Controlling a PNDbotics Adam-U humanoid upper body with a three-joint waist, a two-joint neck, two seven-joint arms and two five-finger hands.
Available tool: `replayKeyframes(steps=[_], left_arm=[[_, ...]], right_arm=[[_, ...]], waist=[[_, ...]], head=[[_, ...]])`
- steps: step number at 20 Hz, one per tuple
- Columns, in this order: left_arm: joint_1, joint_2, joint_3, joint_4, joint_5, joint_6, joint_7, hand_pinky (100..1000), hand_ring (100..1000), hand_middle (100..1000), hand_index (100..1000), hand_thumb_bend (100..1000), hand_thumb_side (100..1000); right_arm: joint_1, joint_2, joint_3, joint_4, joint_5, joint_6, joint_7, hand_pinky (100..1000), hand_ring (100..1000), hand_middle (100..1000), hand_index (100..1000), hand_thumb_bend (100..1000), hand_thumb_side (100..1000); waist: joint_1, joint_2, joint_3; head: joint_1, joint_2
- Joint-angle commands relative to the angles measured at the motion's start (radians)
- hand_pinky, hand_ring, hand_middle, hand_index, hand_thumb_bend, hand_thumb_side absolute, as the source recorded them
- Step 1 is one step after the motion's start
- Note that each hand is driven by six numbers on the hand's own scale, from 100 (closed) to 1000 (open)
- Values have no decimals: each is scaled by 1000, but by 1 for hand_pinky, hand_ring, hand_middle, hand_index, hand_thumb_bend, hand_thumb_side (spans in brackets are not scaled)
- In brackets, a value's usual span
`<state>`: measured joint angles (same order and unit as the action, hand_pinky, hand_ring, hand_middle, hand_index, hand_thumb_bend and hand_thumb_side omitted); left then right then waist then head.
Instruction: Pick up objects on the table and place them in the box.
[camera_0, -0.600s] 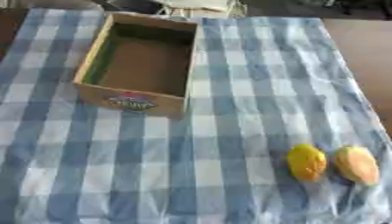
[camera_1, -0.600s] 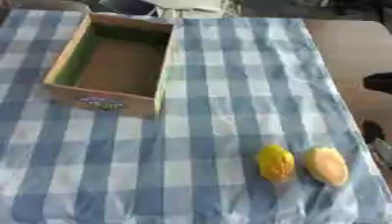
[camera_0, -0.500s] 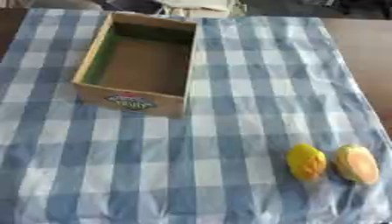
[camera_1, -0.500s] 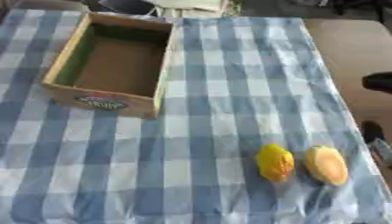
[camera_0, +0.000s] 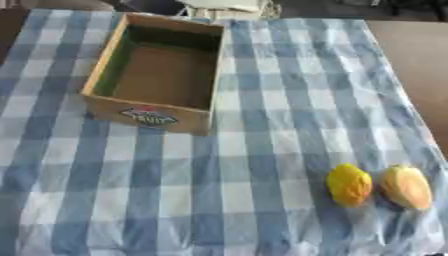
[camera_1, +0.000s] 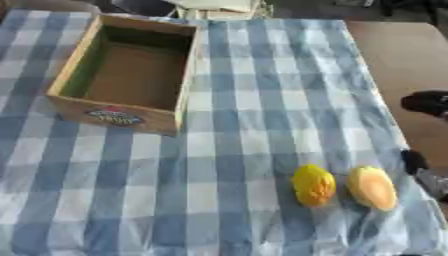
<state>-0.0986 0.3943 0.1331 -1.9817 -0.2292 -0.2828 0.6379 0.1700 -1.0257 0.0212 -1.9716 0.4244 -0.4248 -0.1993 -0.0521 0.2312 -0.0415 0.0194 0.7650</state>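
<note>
Surface: blue and white checked cloth (camera_0: 262, 150) over a brown table (camera_0: 411, 55)
Left eye, box: open cardboard box (camera_0: 98, 70) far left on the cloth, nothing inside, printed label on its near wall
Left eye, objects: yellow fruit (camera_0: 349, 185) and orange-yellow fruit (camera_0: 405, 187) side by side near right, well apart from the box
Right eye, right hand: dark parts (camera_1: 427, 102) at the right edge; fingers apart or together, cannot tell
Left hand: shows in neither view

Only the right eye view shows any of the robot: dark parts of its right arm (camera_1: 426, 102) at the right edge, beyond the checked tablecloth (camera_1: 236, 150), one higher and one lower. Whether fingers are among them cannot be told.
</note>
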Motion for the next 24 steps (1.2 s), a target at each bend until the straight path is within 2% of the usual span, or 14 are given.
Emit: replayKeyframes(steps=[1,10,14,19,24], left_arm=[[-7,8,2,-18,4,3,-1,790,767,691,837,149,472],[-6,6,1,-18,6,2,-3,789,765,690,837,146,475],[-6,5,0,-18,8,2,-4,790,765,690,837,144,476],[-7,4,-1,-18,9,2,-5,790,764,688,837,143,478],[-7,1,-2,-18,11,2,-7,790,763,688,837,140,480]], right_arm=[[-8,-41,-2,-18,24,4,74,846,903,825,904,177,577],[-11,-40,6,-18,50,5,203,863,913,820,909,213,559],[-14,-41,12,-18,44,6,235,864,916,820,909,222,540],[-6,-39,20,-11,45,-2,289,875,929,821,911,268,475],[-7,-32,31,4,38,20,312,883,932,819,920,272,481]], waist=[[-1,-14,0],[0,-14,2],[1,-12,4],[0,-11,3],[1,-11,5]], head=[[3,5],[1,5],[-1,5],[-1,5],[-3,5]])
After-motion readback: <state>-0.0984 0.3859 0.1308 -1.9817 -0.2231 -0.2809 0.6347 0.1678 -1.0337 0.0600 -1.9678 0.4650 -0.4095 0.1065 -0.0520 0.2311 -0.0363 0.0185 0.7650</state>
